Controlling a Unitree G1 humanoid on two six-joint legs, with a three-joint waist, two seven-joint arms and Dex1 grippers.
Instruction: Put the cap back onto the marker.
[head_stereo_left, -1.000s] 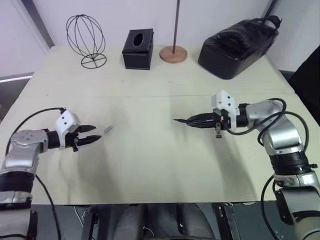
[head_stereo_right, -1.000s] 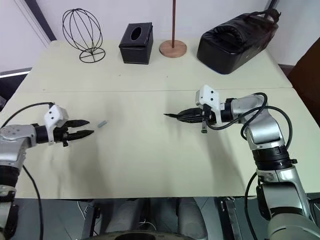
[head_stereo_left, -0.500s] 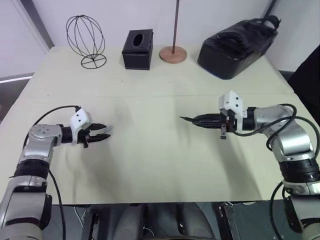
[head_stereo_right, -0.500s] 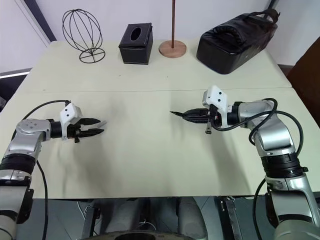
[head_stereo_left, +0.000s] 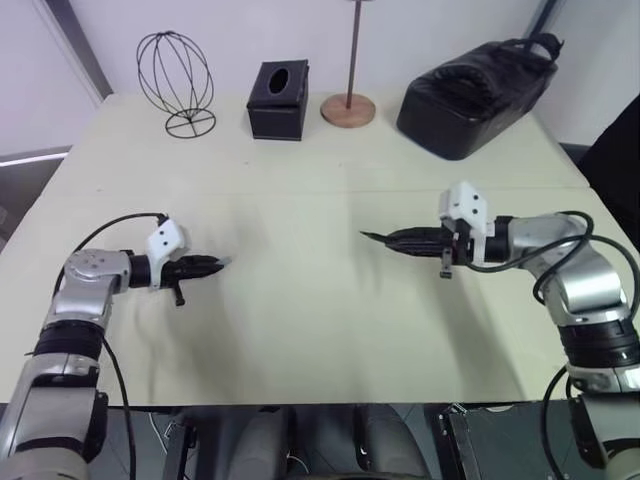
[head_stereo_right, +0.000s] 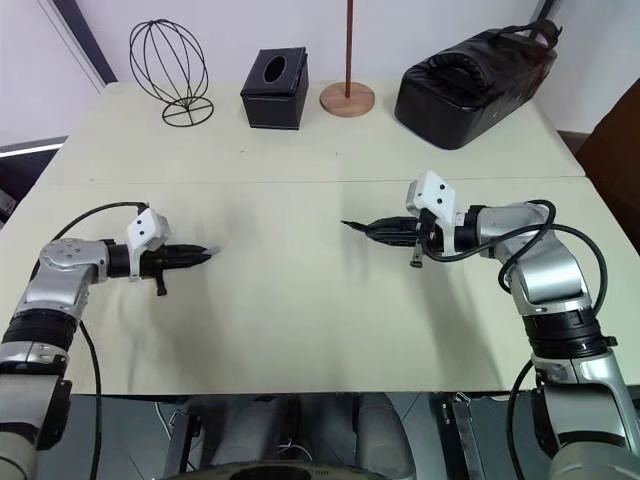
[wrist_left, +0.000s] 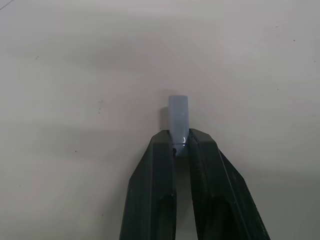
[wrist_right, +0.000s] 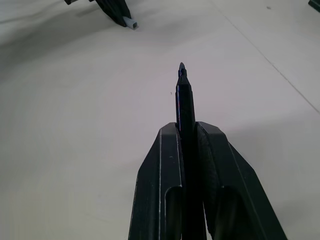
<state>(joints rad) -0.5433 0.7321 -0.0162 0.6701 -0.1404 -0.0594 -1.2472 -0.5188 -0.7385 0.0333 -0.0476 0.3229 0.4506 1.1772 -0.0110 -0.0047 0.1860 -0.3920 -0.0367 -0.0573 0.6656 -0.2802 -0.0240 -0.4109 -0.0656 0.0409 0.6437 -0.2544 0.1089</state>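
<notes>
Now left tool (wrist_left: 181, 146) pinching cap (wrist_left: 178, 118), right tool (wrist_right: 187, 131) clamping marker (wrist_right: 185, 100)

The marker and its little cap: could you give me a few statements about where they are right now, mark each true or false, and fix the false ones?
1. The right gripper holds the marker with its tip bare. True.
2. The cap is already on the marker. False: the left gripper pinches it, far from the marker.
3. The cap sticks out past the left gripper's fingertips. True.
4. The marker lies flat on the table. False: it is held above the table.
5. The tissue box sits between the two grippers. False: it stands at the table's far edge.
</notes>
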